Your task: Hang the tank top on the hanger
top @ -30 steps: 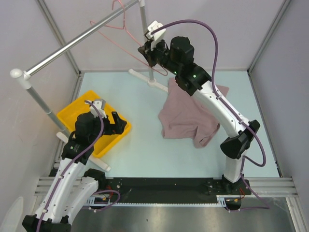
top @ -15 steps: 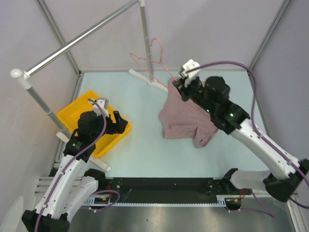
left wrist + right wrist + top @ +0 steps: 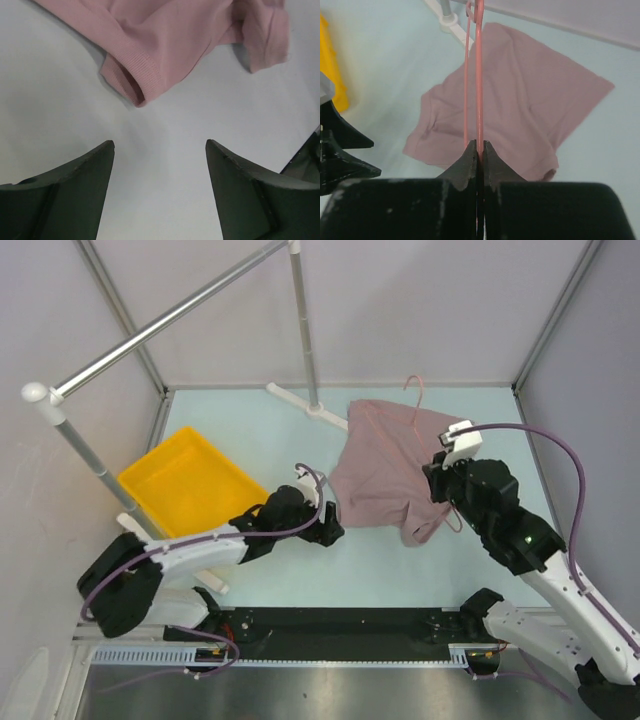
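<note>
– Right end effector (image 3: 478, 147)?
– Clamped on the pink wire hanger (image 3: 479, 75), above the tank top (image 3: 530, 100) crumpled on the desk (image 3: 385, 60).
– Left end effector (image 3: 160, 145)?
– Jaws wide, empty, near the top's ribbed edge.

Robot lab test cell, walled in and bare.
Plain grey panels (image 3: 420, 300) in metal framing (image 3: 550, 325) close in a pale blue table (image 3: 240, 430); a clothes rail (image 3: 160, 325) stands far beyond the left gripper (image 3: 330, 524), a yellow bin (image 3: 185, 490) to its left, and a slotted metal beam (image 3: 590, 620) lies along the table's near edge.
</note>
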You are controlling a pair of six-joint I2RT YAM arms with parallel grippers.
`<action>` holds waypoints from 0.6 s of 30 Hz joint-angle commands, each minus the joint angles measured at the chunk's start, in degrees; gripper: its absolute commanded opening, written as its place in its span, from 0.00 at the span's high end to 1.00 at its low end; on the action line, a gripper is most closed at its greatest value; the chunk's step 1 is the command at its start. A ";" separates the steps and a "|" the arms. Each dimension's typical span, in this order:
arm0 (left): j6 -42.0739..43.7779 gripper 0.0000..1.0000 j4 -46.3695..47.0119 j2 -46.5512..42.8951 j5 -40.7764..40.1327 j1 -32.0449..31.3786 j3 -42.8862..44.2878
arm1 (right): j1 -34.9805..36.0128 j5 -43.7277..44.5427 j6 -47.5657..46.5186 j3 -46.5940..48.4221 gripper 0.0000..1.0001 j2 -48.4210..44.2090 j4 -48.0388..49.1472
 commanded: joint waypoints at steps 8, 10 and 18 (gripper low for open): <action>-2.26 0.28 12.99 18.78 2.71 -0.29 10.69 | -4.56 -0.50 5.39 -1.45 1.00 -6.69 -3.05; -2.34 0.30 13.25 20.80 2.62 -0.37 11.48 | -4.82 -1.12 5.48 -2.06 1.00 -6.52 -3.05; -2.17 0.37 8.07 24.76 -1.06 -0.37 15.35 | -5.53 -2.00 5.57 -3.12 1.00 -7.66 -2.96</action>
